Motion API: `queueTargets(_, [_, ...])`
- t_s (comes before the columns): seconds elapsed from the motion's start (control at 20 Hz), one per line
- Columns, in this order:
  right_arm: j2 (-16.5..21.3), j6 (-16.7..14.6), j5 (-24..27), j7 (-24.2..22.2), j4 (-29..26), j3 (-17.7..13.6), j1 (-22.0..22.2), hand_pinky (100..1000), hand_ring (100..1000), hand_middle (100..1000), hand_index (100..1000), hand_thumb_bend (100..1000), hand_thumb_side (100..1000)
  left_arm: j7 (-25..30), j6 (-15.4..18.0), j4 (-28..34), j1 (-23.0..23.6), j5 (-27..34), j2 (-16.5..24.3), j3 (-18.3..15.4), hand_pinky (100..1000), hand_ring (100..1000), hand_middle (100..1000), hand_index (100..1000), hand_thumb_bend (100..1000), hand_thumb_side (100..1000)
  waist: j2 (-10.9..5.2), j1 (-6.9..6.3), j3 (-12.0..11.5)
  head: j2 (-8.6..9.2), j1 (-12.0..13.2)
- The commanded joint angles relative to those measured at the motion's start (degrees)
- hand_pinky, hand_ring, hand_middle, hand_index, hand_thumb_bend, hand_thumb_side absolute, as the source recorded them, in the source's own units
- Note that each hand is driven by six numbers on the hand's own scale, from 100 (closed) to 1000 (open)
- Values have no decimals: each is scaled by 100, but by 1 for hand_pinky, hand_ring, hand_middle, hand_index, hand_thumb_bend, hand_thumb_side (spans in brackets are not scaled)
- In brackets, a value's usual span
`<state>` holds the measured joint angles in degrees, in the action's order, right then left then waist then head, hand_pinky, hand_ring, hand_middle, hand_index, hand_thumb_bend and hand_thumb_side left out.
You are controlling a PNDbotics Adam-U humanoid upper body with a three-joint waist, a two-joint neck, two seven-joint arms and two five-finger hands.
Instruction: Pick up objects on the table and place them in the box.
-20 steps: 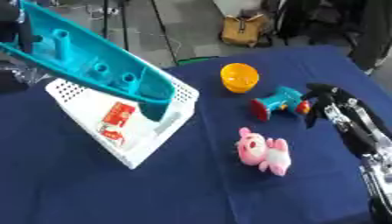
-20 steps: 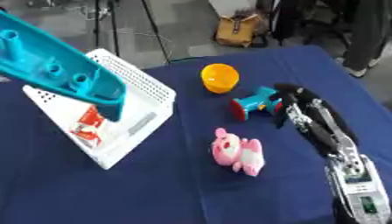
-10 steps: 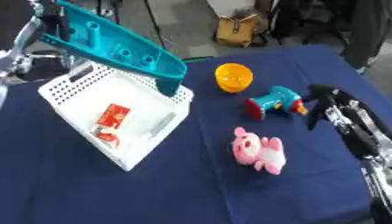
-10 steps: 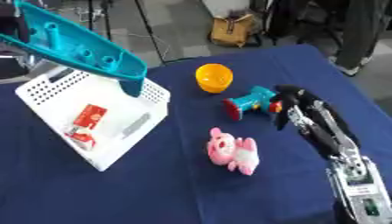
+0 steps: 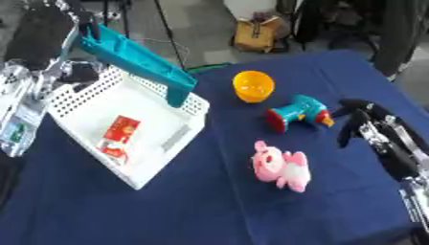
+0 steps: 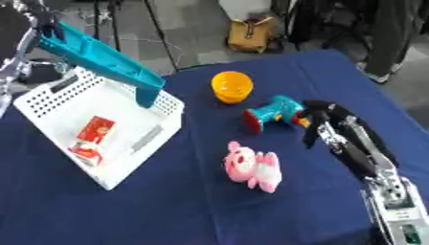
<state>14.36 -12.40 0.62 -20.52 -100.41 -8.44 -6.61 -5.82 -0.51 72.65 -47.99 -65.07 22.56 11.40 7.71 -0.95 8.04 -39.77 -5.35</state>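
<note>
Left hand curls round the long teal toy above the basket; I could clip its rim below.

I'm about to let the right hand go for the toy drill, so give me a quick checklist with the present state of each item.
1. Right hand holds nothing: ok, its curled fingers show nothing in them.
2. Toy drill free to approach: ok, it lies on the cloth apart from the orange bowl and the pink plush pig.
3. Right hand close to the drill: not yet, it hangs well above the table.
4. White basket has room: ok, only a red packet lies inside.
5. Way into the basket clear: not ok, the left hand holds a long teal piece over it.
</note>
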Motion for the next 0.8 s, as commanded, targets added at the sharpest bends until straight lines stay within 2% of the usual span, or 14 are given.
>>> queueTargets(0.05, [83,-11,62,-20,-45,-19,-63,373,437,652,835,100,666,-209,56,-394,-166,-229,36,-110,508,415,413,507,578,100,-75,18,14,41,14])
queueTargets(0.25, [81,-15,65,-20,-41,-18,-61,373,436,652,835,100,665,-391,157,-1042,-178,-502,-25,-172,522,432,432,521,553,100,-77,25,16,37,3])
queueTargets(0.3, [80,-16,65,-21,-40,-18,-61,373,436,652,836,100,662,-446,206,-1204,-189,-547,-42,-181,531,444,444,531,621,100,-76,27,16,35,2])
queueTargets(0.35, [79,-16,65,-21,-39,-19,-61,373,436,652,835,100,665,-457,274,-1362,-189,-593,-63,-167,539,456,457,542,524,121,-75,28,15,34,0])
queueTargets(0.45, [77,-17,64,-24,-38,-18,-61,373,436,652,836,100,665,-467,427,-1671,-201,-695,-100,-145,558,481,481,559,520,179,-73,33,11,31,-3])
queueTargets(0.55, [75,-20,64,-25,-36,-18,-60,373,436,652,836,100,665,-448,551,-1875,-221,-822,-131,-159,561,484,485,563,520,187,-73,38,6,28,-7])
queueTargets(0.6, [75,-21,64,-25,-35,-19,-60,373,436,652,836,100,665,-448,590,-1932,-223,-869,-141,-170,586,521,523,592,531,257,-73,39,5,28,-7])
queueTargets(0.65, [77,-22,64,-25,-35,-19,-64,373,436,652,836,100,665,-411,649,-2024,-168,-933,-149,-114,620,587,595,658,529,404,-69,38,9,33,-2])
queueTargets(0.75, [74,-22,64,-24,-32,-21,-61,373,436,652,836,100,665,-259,799,-2248,-147,-1105,-177,-56,626,599,608,669,524,427,-72,42,5,29,-6])
queueTargets(0.8, [73,-23,64,-23,-32,-23,-60,373,436,652,836,100,665,-166,856,-2298,-153,-1192,-194,-79,658,660,679,717,527,581,-73,44,3,29,-10])
